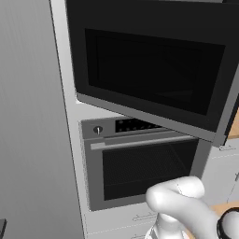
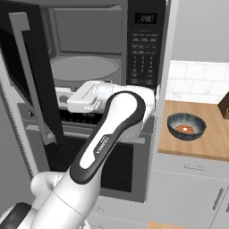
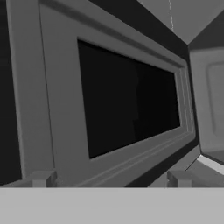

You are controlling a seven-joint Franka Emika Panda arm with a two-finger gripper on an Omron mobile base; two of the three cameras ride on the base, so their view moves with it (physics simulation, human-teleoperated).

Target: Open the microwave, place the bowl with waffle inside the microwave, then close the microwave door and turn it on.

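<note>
The microwave [image 2: 144,49] stands open, showing its grey cavity and round turntable [image 2: 82,68]. The microwave door [image 2: 22,67] is swung out to the left; its black outer face [image 1: 149,70] fills the top of the left base view. My gripper [image 2: 62,96] is open and empty, just in front of the cavity's lower edge and pointing left at the door. In the hand view its fingertips [image 3: 41,177] stand wide apart before the door's inner frame and dark window [image 3: 127,100]. The bowl [image 2: 186,126], dark blue-grey with a reddish waffle inside, sits on the wooden counter [image 2: 214,147] to the right of the microwave.
An oven [image 1: 140,168] with a horizontal bar handle sits under the microwave, and my arm crosses in front of it [image 2: 120,165]. A tall grey panel [image 1: 28,140] stands on the left. A brown object [image 2: 223,105] is at the counter's far right edge. White drawers lie below the counter.
</note>
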